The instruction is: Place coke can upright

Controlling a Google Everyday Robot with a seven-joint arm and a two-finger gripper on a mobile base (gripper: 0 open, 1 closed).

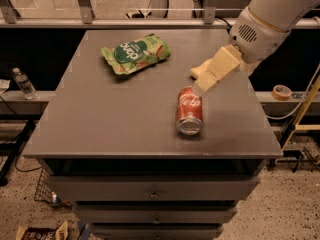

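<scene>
The coke can (190,111) is red with white script and lies on its side on the grey table (110,119), right of centre, with a silver end facing the front edge. My gripper (201,88) is cream-coloured and reaches in from the upper right. Its tip is right at the far end of the can, just above it. Whether it touches the can I cannot tell.
A green snack bag (135,53) lies at the back left of the table. A yellow sponge (196,72) lies behind the gripper, mostly hidden by it. A tape roll (282,91) sits on the ledge to the right, a water bottle (23,83) to the left. Drawers are below the tabletop.
</scene>
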